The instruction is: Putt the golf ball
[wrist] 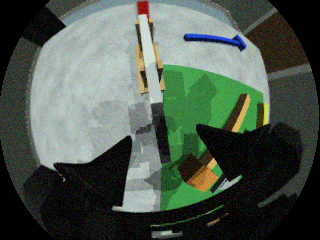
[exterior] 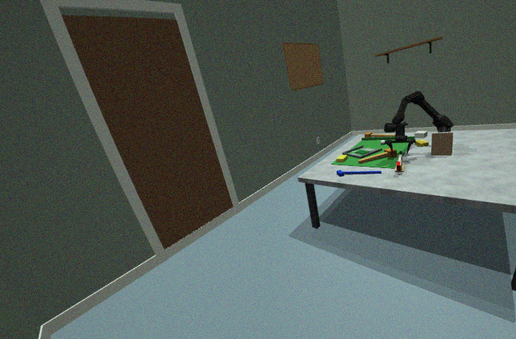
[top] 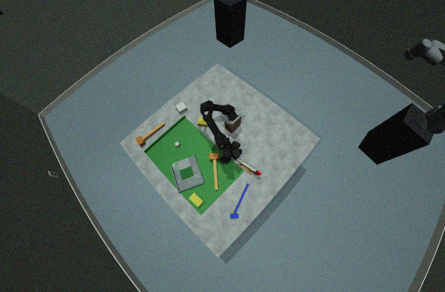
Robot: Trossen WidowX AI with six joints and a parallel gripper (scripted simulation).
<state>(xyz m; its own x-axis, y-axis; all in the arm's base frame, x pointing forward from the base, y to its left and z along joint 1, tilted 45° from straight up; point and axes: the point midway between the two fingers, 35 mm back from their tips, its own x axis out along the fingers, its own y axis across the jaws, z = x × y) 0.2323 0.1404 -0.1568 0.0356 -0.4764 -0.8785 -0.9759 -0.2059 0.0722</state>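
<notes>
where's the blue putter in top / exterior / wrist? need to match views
Top: blue putter lies on the grey table, lower right of the green mat.
Exterior: flat near the table's front-left corner.
Wrist: upper right.
Shared landmark: red putter, right beside it.
</notes>
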